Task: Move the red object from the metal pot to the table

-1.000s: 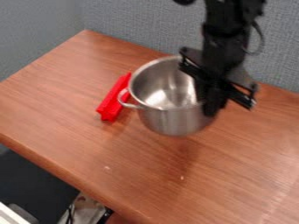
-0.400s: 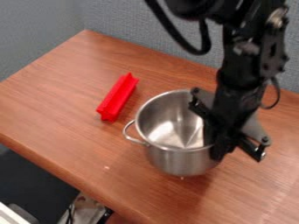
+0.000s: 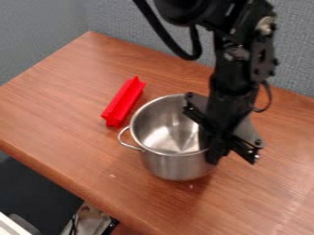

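surface (image 3: 50, 101): wood-grain, carrying red object (image 3: 123, 99) beside metal pot (image 3: 168, 138) | room: grey wall behind | hand (image 3: 218, 151): clenching pot's rim | change: pot sliding leftward

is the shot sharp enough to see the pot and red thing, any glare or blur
Camera view: low-resolution and soft overall; the red object lies on the table and reads clearly by colour, though its grooves are smeared. The metal pot shows bright reflections inside, hiding interior detail. The tool is dark against the pot rim, so its jaws are hard to make out. No strong shadows.
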